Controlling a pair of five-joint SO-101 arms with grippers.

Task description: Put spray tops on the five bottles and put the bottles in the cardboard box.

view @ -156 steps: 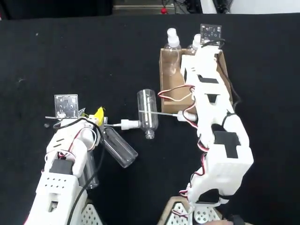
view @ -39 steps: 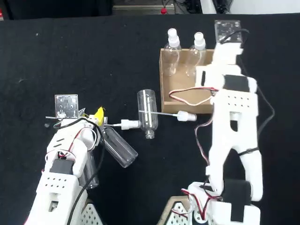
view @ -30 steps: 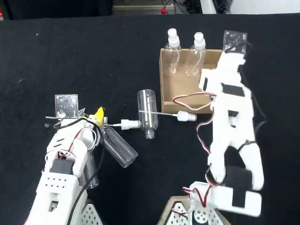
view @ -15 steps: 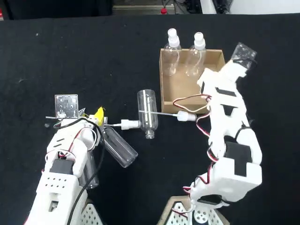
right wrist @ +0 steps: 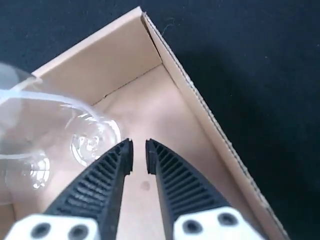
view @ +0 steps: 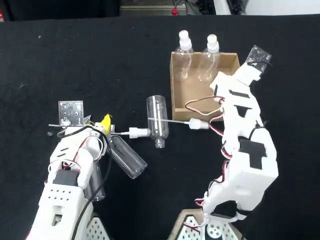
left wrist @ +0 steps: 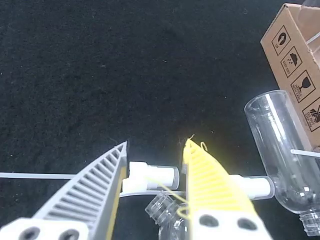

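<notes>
Two clear bottles with white spray tops [view: 184,50] [view: 210,52] stand at the back of the cardboard box [view: 192,97]. Their bases [right wrist: 92,140] show under my right gripper [right wrist: 137,146], which hangs shut and empty above the box floor [right wrist: 165,115]. An uncapped bottle [view: 157,120] lies left of the box. A loose spray top [view: 199,124] lies at the box's front corner, its tube across that bottle. My left gripper [left wrist: 156,145] is open, straddling a spray top [left wrist: 150,177]. Another spray top [left wrist: 255,186] lies beside it, by the bottle [left wrist: 285,150].
A second uncapped bottle [view: 127,157] lies slanted beside my left arm [view: 70,170], its neck [left wrist: 162,207] under the gripper. A third bottle [view: 97,180] lies partly beneath that arm. My right arm [view: 242,125] stretches along the box's right side. Black cloth covers the table.
My right arm has drawn back from over the back of the box and swung right, ending over the box's right side. The left arm, loose bottles and spray tops have stayed put.
</notes>
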